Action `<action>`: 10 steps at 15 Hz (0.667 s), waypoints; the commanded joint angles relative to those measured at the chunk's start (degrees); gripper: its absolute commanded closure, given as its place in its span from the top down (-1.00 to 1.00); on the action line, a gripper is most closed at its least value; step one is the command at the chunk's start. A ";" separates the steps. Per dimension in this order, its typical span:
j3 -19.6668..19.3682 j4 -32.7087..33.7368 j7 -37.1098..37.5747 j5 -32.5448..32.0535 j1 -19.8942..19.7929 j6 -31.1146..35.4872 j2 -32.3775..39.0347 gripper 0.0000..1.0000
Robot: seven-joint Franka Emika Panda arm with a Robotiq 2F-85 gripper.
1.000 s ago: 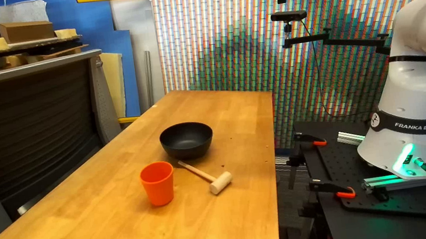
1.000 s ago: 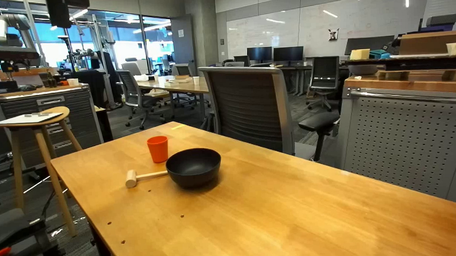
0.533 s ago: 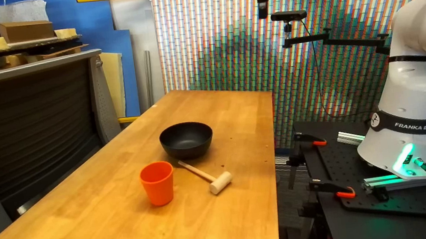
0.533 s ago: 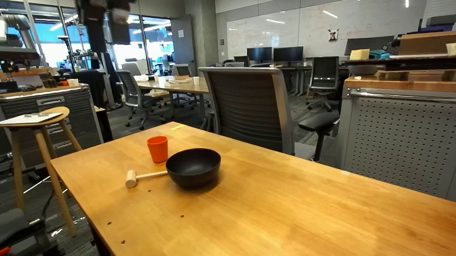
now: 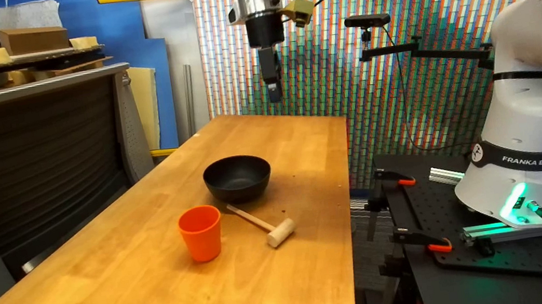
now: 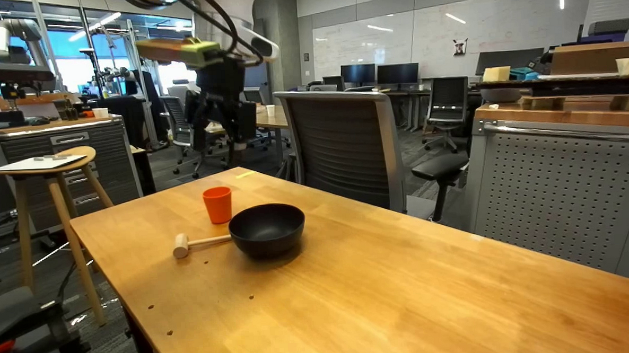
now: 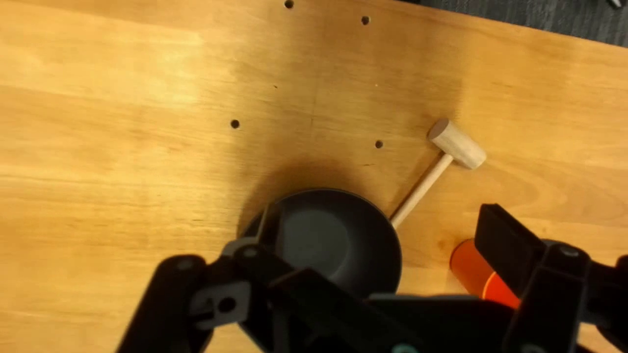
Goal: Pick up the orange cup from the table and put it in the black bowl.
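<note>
Wrist view: at far left you see the pale grain of the worktop, which carries the objects. Next comes one finger of your hand, then the black bowl, its lower part in this view hidden behind the hand. To the right of the bowl lies a wooden mallet, its handle end at the bowl's edge; whether the two touch, you cannot tell. Farther right is the orange cup, upright on the worktop, apart from the bowl and partly covered by the hand's other finger. The two fingers stand wide apart and hold nothing; both exterior views show you the hand well above the worktop. The current step appears to be the approach, with the cup not yet grasped. Your next move likely calls for a shift rightward in this view until the cup sits centred between the fingers, then a vertical descent and a closing on its wall. Keep the fingers away from the mallet handle and the bowl's rim on the way down.
</note>
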 commanded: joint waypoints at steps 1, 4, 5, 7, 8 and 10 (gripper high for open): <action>3.74 11.75 -4.34 3.87 0.22 -1.06 14.73 1.00; 7.75 20.95 -3.72 2.01 0.38 -2.49 25.15 1.00; 8.89 23.82 -3.35 1.48 0.55 -2.68 28.26 1.00; 10.77 29.73 -2.77 0.24 1.15 -3.45 34.14 1.00; 11.43 32.66 -2.47 -0.63 1.69 -3.88 37.00 1.00; 12.43 38.38 -2.33 -1.83 2.58 -5.27 41.87 1.00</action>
